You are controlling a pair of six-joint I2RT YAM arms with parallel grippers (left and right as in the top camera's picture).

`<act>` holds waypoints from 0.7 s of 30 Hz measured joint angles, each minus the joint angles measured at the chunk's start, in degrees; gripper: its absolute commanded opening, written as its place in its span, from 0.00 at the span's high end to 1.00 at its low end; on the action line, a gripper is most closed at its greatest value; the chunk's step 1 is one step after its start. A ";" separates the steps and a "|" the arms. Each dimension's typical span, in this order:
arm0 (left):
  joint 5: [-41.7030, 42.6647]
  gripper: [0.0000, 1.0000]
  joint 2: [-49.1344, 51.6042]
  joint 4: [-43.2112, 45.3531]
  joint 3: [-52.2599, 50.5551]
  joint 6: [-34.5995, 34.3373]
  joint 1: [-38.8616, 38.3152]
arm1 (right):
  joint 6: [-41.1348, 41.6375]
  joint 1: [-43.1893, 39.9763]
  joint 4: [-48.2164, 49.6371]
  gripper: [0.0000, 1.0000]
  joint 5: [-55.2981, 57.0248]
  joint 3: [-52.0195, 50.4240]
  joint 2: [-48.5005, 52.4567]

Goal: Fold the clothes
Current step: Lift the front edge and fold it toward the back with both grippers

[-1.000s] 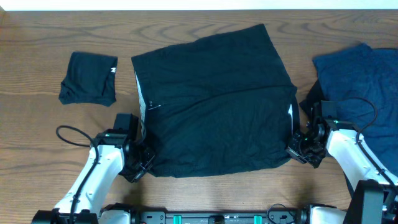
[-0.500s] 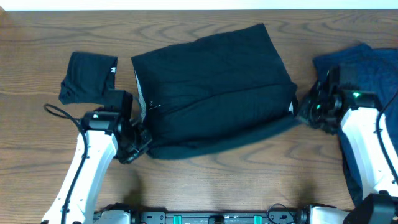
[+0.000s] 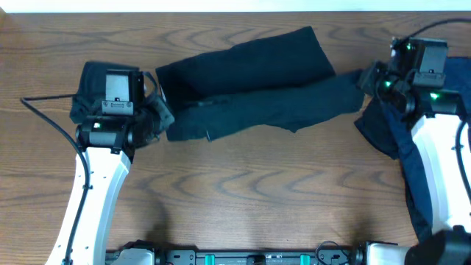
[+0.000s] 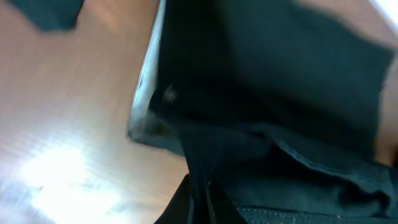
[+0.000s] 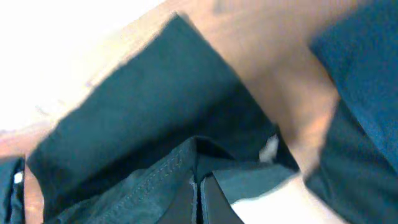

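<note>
The step in hand is the first fold of the black garment [image 3: 250,66]: its near edge is lifted and held as a band over the part that lies flat. The left hand [image 3: 163,118] is pressed together on the band's left end, and the right hand [image 3: 366,77] is pressed together on its right end. Both wrist views show dark cloth pinched right at the fingertips.

The garment sits in the middle of the worktop [image 3: 243,191], towards the far edge. Its long axis runs left to right, slightly skewed, with the right end nearer the far edge than the left. A pale lined edge shows on the side facing the left edge of the worktop.

The next move, as I judge it, calls for both hands to carry the band on to the far edge of the garment together, keeping it taut so it lands square. They would then lower it and only then let go — an uneven release would leave a slanted fold.

A small folded piece [image 3: 92,77] lies near the far left corner, partly under the left arm. Navy cloth [image 3: 460,73] lies at the right edge, beside the right arm.
</note>
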 measured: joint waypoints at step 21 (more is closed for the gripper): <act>-8.02 0.94 14.82 27.52 0.07 0.26 -0.04 | -4.83 6.36 38.56 0.99 0.72 0.26 25.86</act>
